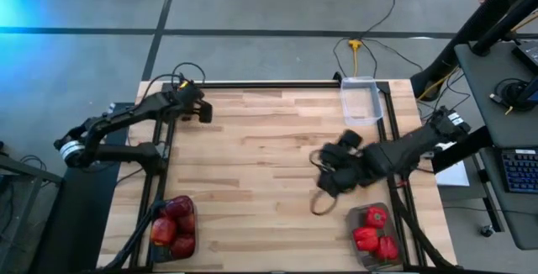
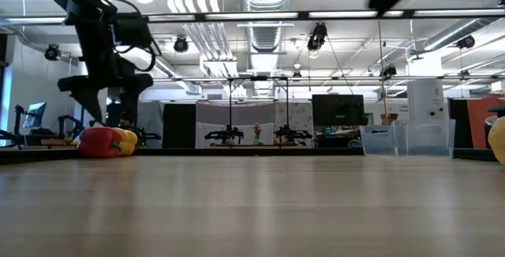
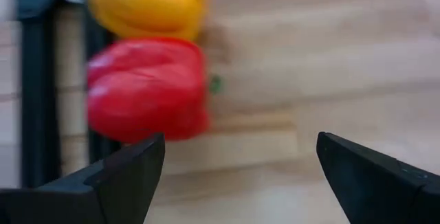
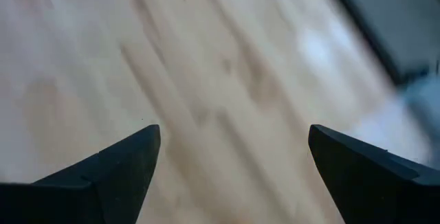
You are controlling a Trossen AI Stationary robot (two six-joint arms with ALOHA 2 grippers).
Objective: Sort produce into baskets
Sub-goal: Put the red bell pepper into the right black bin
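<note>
Red pepper (image 3: 146, 88) and yellow pepper (image 3: 148, 4) lie side by side just ahead of the left gripper (image 3: 240, 162), whose jaws are spread wide with nothing between them; the red one sits forward of one finger rather than centred in the gap, and the yellow one touches it on its far side. Both rest at the table (image 1: 252, 173) corner near the frame rail, which in the high view the left arm hides. The right gripper (image 4: 234, 155) hangs over bare wood mid-table, jaws likewise parted and empty, near the basket (image 1: 377, 240) that already holds red peppers (image 1: 374, 232). A second dark basket (image 1: 172, 228) at the left arm's side holds the apples (image 1: 174, 223), and the clear basket (image 1: 361, 99) at the far edge looks empty, though its inside is hard to read. My reading is that the left arm is lining up on the red pepper and that at least three pieces remain to sort. The main risk is the offset: if the jaws go forward as aimed, one finger could strike the red pepper and shove it into the yellow one or against the rail instead of straddling it. The two peppers being in contact could also mean the far finger wedges between them and rolls the yellow one off the table edge. A lumpy, glossy pepper may twist out of a shallow pinch.
</note>
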